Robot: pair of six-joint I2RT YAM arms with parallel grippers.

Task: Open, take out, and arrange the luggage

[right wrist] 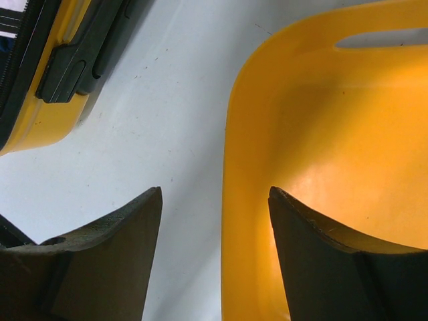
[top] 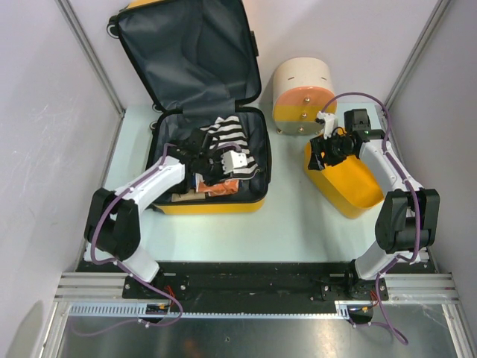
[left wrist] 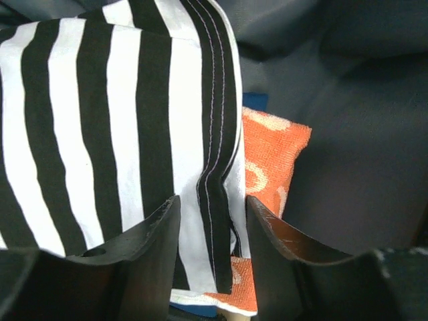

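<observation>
The right claw [right wrist: 215, 194] stands with jaws apart astride the wall of the yellow basket [right wrist: 321, 167], gripping nothing. The luggage [top: 212, 207] lies open on the tabletop [top: 291, 231] before the nearer left arm, lid raised at the far side. Inside it, the left claw [left wrist: 212, 200] has its jaws apart around the edge of a striped cloth [left wrist: 100, 134], not yet pinched, I judge. Partly under the cloth lies an orange towel [left wrist: 274, 154].

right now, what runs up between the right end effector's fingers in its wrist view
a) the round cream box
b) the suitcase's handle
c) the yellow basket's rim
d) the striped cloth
c: in the right wrist view, the rim of the yellow basket rises between the fingers of the open right end effector, one finger over the basket's inside, the other over the table.
</observation>
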